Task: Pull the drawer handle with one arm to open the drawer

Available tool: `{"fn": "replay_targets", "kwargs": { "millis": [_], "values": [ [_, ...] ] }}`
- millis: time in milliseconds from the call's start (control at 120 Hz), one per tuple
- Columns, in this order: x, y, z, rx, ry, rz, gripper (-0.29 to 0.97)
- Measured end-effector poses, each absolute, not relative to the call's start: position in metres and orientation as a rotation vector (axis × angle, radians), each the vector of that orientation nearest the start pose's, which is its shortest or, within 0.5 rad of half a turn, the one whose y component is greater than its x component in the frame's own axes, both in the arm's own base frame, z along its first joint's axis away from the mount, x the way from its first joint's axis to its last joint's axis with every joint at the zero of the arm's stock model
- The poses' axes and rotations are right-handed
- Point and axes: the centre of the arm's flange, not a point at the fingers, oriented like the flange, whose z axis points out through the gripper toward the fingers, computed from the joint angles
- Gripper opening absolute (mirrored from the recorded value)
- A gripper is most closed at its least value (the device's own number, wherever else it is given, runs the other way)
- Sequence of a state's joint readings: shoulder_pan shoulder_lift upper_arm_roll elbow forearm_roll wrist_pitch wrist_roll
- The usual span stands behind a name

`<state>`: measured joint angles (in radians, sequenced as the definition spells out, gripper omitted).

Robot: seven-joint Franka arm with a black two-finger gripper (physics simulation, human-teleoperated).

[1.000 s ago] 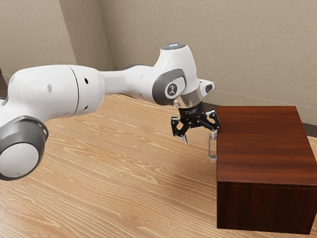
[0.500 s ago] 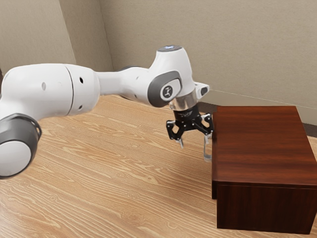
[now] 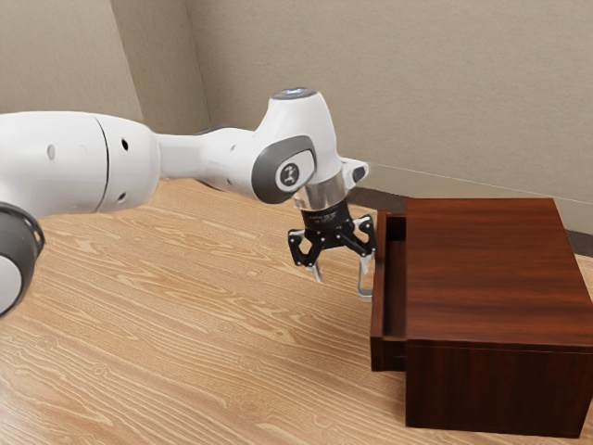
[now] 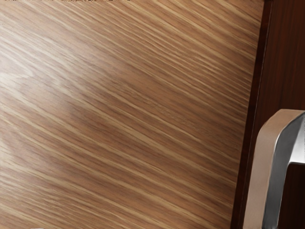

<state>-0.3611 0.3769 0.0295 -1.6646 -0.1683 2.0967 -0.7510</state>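
Note:
A dark wooden cabinet [image 3: 491, 278] stands on the table at the exterior view's right. Its drawer [image 3: 380, 306] sticks out a short way toward the exterior view's left, and the slot inside it shows from above. A silver handle [image 3: 365, 281] is fixed to the drawer front. My black gripper [image 3: 341, 271] hangs open just left of the drawer, its fingers spread. The finger nearer the cabinet rests against the handle; the other finger [image 3: 317, 273] is over bare table. In the wrist view the silver handle [image 4: 276, 167] curves out from the dark drawer front [image 4: 286, 52], close to my hand.
The light wooden table [image 3: 185, 315] stretches wide to the exterior view's left and front. Beige walls [image 3: 417, 83] close the back. My white arm [image 3: 139, 167] reaches in from the exterior view's left.
My hand has moved toward the exterior view's left, and the drawer has slid out of the cabinet with it, from shut to partly open.

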Motion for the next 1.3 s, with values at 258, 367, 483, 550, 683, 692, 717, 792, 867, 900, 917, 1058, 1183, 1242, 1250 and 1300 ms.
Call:
{"fn": "replay_targets", "kwargs": {
  "millis": [258,367,483,550,683,692,717,792,867,900,917,1058,1183,1242,1250,1300],
  "values": [
    [0.610,-0.198,0.403,-3.175,-0.830,0.007,0.56],
    [0.606,-0.189,0.401,-3.169,-0.835,0.008,0.56],
    [0.600,-0.181,0.401,-3.167,-0.838,0.008,0.56],
    [0.595,-0.174,0.402,-3.165,-0.843,0.008,0.56],
    [0.588,-0.158,0.401,-3.160,-0.860,0.008,0.56],
    [0.588,-0.157,0.401,-3.160,-0.860,0.008,0.56],
    [0.587,-0.154,0.401,-3.160,-0.861,0.008,0.56],
    [0.582,-0.146,0.402,-3.161,-0.863,0.006,0.56],
    [0.578,-0.141,0.404,-3.166,-0.855,0.004,0.56],
    [0.576,-0.139,0.404,-3.168,-0.848,0.004,0.56],
    [0.575,-0.138,0.404,-3.169,-0.846,0.004,0.56],
    [0.563,-0.125,0.403,-3.173,-0.835,0.012,0.56],
    [0.553,-0.103,0.400,-3.171,-0.858,0.021,0.56],
    [0.551,-0.097,0.401,-3.176,-0.858,0.014,0.56],
    [0.551,-0.097,0.402,-3.177,-0.857,0.011,0.56],
    [0.552,-0.096,0.422,-3.202,-0.846,-0.046,0.56]
  ]
}}
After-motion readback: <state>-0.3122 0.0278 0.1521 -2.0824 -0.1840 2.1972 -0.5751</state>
